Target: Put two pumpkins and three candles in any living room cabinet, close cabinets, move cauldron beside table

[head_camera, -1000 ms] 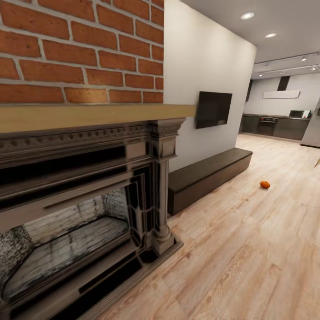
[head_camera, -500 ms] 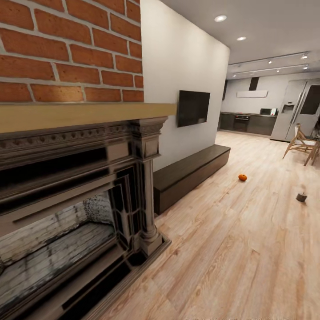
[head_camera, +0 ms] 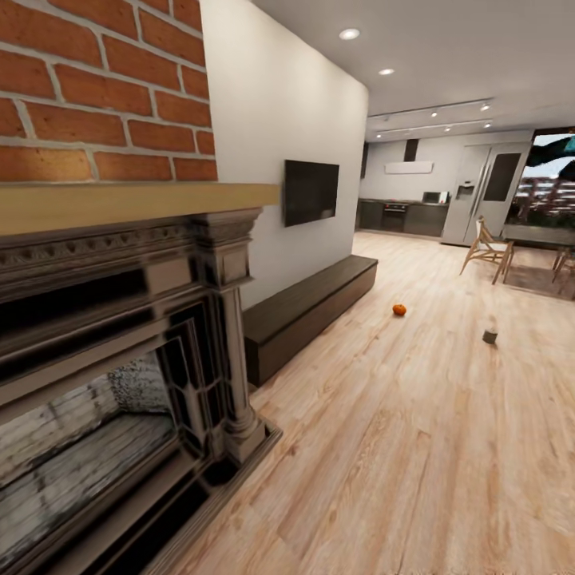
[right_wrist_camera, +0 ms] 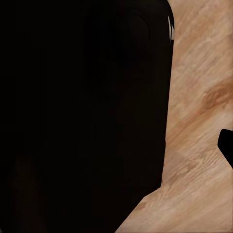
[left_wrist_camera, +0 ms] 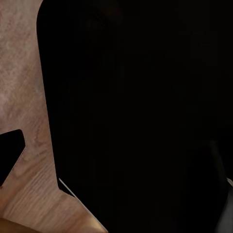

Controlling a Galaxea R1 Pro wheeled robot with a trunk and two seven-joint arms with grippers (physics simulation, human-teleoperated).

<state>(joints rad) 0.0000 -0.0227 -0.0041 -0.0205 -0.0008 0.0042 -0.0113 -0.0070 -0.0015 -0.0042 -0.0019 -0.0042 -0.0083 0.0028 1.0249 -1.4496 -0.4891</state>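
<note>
Meanwhile, beside the red-brick fireplace [head_camera: 104, 335], I look down the living room from left to right: a black TV [head_camera: 311, 191] hangs on the pale wall above the long dark cabinet [head_camera: 307, 307], whose front panels look shut. Farther right, a small orange pumpkin [head_camera: 398, 309] sits on the plank floor [head_camera: 415, 447], well apart from the cabinet; a stubby grey candle [head_camera: 489, 335] stands to its right, nearer to me. Both should be light and rigid: I judge the pumpkin best pinched across its ribbed sides, the candle around its wall. Whether my end effectors are released or clenched, I cannot tell.
</note>
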